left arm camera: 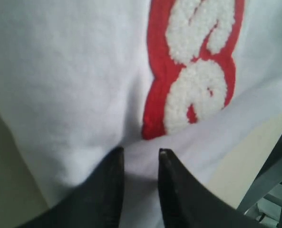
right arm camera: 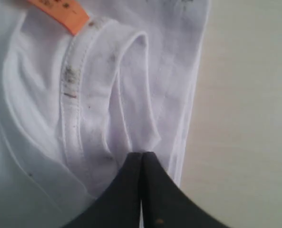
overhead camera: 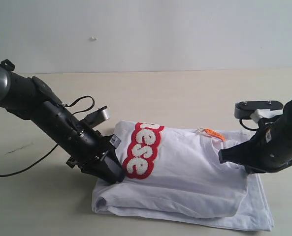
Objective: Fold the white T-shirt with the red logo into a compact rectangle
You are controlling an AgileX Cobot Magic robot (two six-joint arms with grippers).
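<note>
Shirt [overhead camera: 185, 172] lying part-folded on desk [overhead camera: 175, 93]. Left wrist view showing left gripper [left arm camera: 140, 153] jaws part open at shirt fold beside logo [left arm camera: 193, 71], cropped. Right gripper [right arm camera: 141, 156] jaws pressing together at collar [right arm camera: 74, 95]; cloth catch unclear.

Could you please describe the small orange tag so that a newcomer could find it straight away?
On the pale table lies a partly folded white T-shirt. At its ribbed neck opening, on the side away from the red logo, a small orange tag sticks out. Nothing else there is orange.
</note>
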